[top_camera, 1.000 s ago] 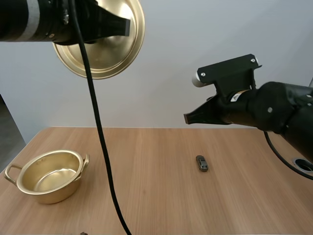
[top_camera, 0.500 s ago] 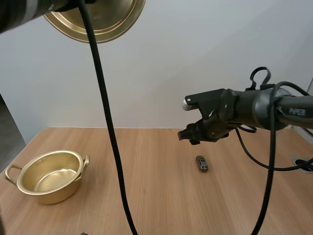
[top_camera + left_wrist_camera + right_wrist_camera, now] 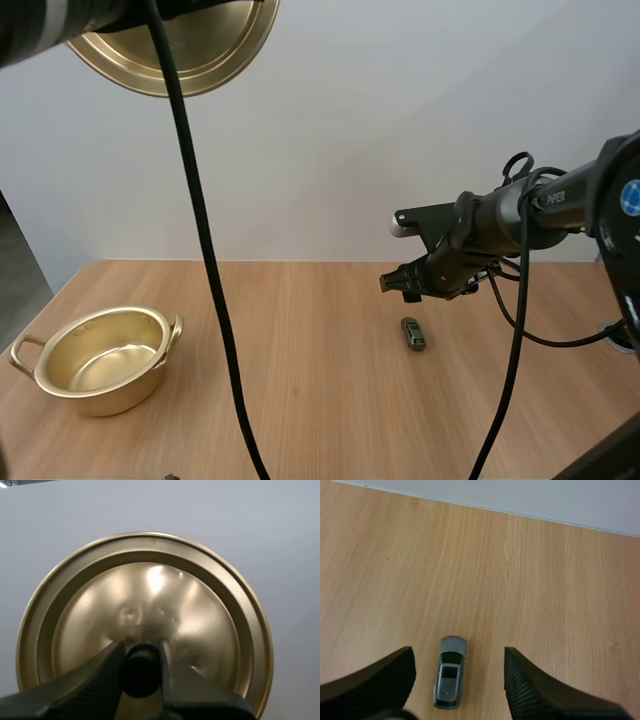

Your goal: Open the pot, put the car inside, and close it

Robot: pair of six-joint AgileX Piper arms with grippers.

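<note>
Right gripper [image 3: 395,284], fingers apart, hovers above car [image 3: 450,672], toward bench [image 3: 300,400] far edge; car's long axis parallels fingers. Left gripper [image 3: 141,667] clamps lid [image 3: 150,595].

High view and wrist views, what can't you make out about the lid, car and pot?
- Round gold metal lid: high view, top cut by the frame edge; left wrist view, lower rim behind the fingers of the left gripper.
- Small grey toy car: high view, too small for details.
- Gold two-handled pot: high view, near inner wall hidden by its own rim.
</note>
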